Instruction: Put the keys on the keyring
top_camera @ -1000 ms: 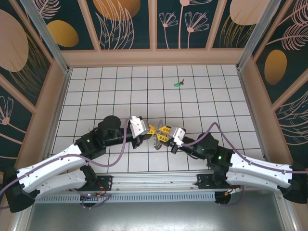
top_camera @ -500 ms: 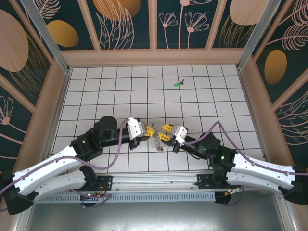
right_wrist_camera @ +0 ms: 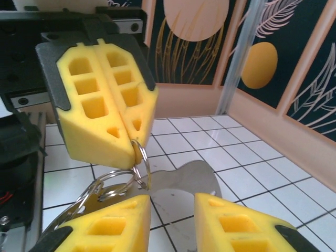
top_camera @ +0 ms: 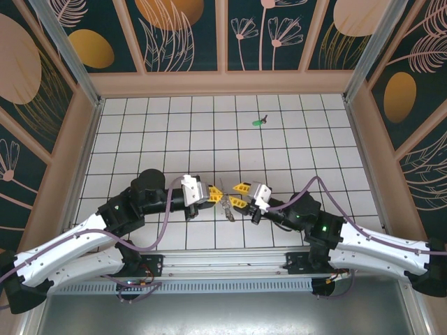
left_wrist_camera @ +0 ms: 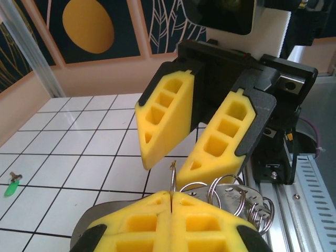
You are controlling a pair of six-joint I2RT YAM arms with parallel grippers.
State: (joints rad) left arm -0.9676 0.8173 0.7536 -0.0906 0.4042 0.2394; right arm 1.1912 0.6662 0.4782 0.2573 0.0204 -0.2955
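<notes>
Likely step: presenting the ring for threading, no key fetched yet. Left gripper clamped fully closed on the thin silver-grey metal keyring of linked loops, pinched at one upright loop and held well above the near tiles of the white gridded worktop. Right gripper just beside it, yellow fingers parted, gripping nothing. Tiny bright green key with short dark stem lying well apart on the far tiles, untouched. Next move, probably: close the right gripper on the keyring. No container to report.
</notes>
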